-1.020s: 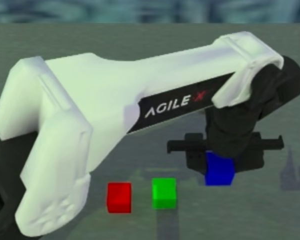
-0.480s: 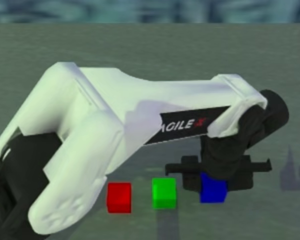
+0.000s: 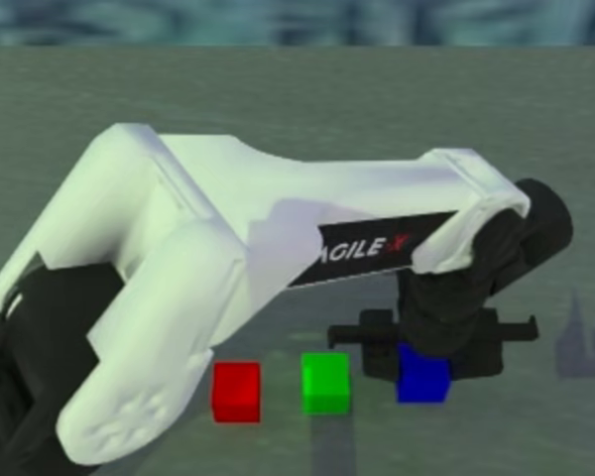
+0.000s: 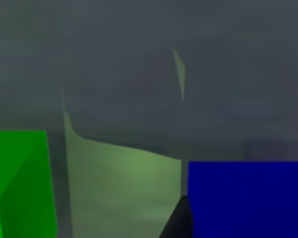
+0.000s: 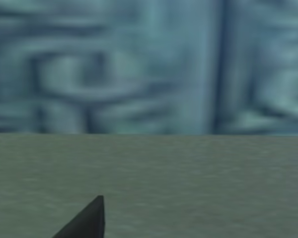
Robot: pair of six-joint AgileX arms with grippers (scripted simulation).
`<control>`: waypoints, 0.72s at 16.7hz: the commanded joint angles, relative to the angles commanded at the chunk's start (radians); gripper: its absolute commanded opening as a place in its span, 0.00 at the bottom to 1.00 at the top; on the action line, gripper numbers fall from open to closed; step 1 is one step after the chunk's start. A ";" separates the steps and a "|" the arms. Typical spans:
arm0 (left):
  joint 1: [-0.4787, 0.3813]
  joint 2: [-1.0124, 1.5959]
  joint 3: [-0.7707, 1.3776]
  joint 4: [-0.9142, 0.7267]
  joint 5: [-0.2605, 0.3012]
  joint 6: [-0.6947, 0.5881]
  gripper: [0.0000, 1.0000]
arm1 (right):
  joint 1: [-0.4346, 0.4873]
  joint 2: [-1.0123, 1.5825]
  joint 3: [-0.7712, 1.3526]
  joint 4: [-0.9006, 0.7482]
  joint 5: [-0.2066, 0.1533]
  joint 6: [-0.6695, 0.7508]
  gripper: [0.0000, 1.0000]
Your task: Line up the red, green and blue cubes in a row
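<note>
Blue cube [image 3: 421,381] gripped by left hand [image 3: 423,349], gap from green cube [image 3: 325,382]; red cube [image 3: 236,391] leftmost

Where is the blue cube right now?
In the top view the blue cube sits at the right end of the row, just right of the green cube, under the left gripper.

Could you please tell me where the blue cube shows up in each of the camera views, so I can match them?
Top view: the blue cube sits low, right of centre, under the left gripper, at the right end of the row.
Left wrist view: it fills the lower right corner.
Right wrist view: not in it.
Shared landmark: the green cube beside it.
</note>
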 joint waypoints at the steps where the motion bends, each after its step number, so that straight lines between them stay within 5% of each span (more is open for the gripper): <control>1: 0.000 0.000 0.000 0.000 0.000 0.000 0.45 | 0.000 0.000 0.000 0.000 0.000 0.000 1.00; 8: 0.000 0.000 0.000 0.000 0.000 0.000 0.98 | 0.000 0.000 0.000 0.000 0.000 0.000 1.00; 12: 0.000 0.000 0.000 0.000 0.000 0.000 1.00 | 0.000 0.000 0.000 0.000 0.000 0.000 1.00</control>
